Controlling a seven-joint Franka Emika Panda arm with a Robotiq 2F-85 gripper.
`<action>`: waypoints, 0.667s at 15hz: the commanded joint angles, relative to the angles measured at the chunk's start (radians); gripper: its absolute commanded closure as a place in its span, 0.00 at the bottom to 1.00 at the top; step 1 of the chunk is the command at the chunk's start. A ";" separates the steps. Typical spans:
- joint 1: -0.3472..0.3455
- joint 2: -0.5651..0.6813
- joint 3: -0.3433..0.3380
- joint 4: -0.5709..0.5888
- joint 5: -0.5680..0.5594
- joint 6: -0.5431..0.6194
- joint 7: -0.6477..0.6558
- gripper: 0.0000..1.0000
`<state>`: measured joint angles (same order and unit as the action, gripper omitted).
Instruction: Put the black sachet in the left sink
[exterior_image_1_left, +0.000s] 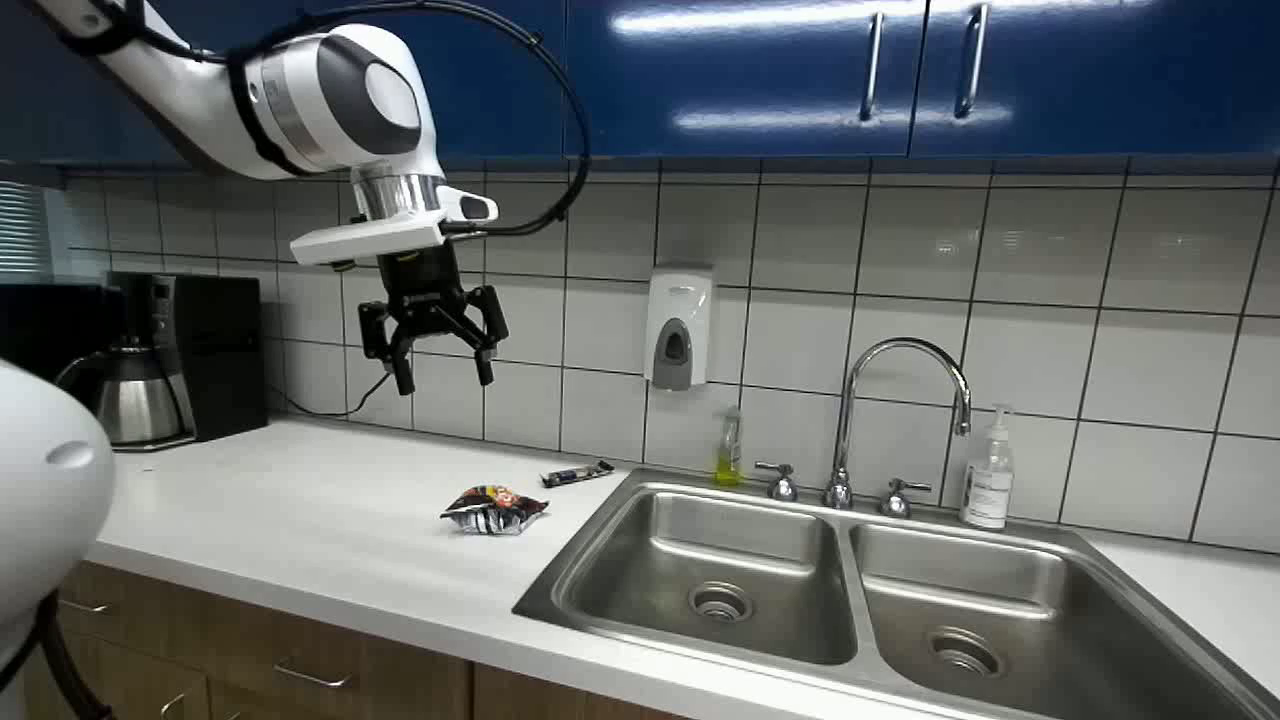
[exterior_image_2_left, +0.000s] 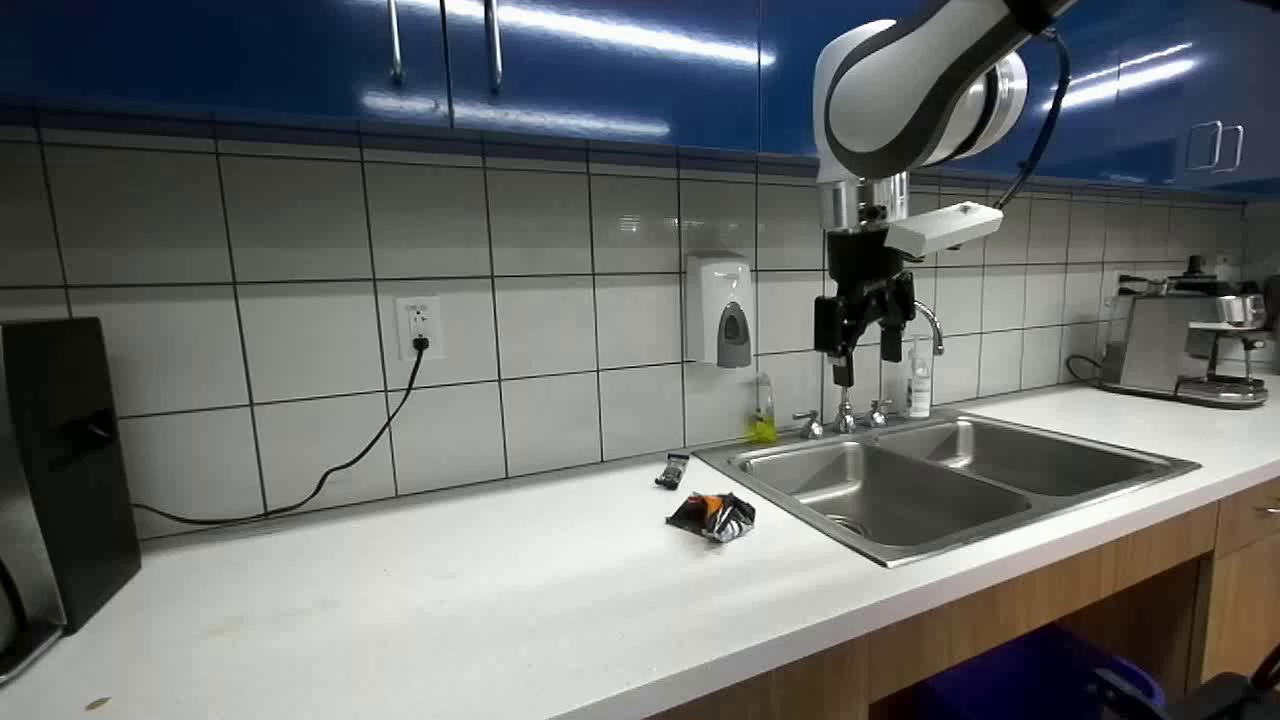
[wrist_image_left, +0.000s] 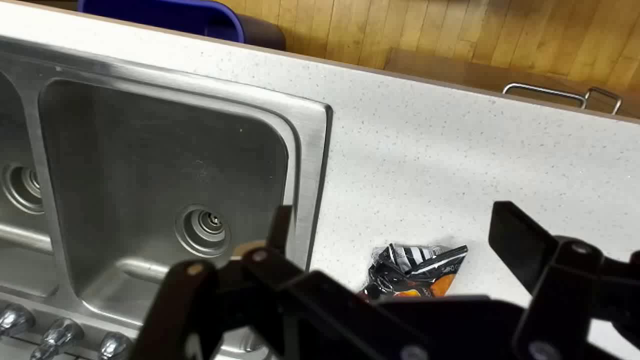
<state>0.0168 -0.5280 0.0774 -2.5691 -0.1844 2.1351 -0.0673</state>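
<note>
At the left in an exterior view, a coffee maker (exterior_image_1_left: 205, 355) stands near the back edge of the worktop (exterior_image_1_left: 300, 510). Next comes the gripper (exterior_image_1_left: 445, 380), hanging over the worktop, its fingers set wide apart. Lower and slightly right, the black sachet (exterior_image_1_left: 495, 512) lies in from both the back and front edges; beyond it, nearer the back edge, is a small dark wrapper (exterior_image_1_left: 577, 474). Farther right is the left sink (exterior_image_1_left: 660, 590), near the sachet.
</note>
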 joint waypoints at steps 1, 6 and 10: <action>0.010 0.001 -0.009 0.002 -0.005 -0.003 0.004 0.00; 0.020 0.063 -0.006 -0.005 0.000 0.046 0.003 0.00; 0.038 0.137 0.003 -0.030 0.009 0.105 0.012 0.00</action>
<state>0.0378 -0.4437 0.0773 -2.5917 -0.1828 2.1993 -0.0663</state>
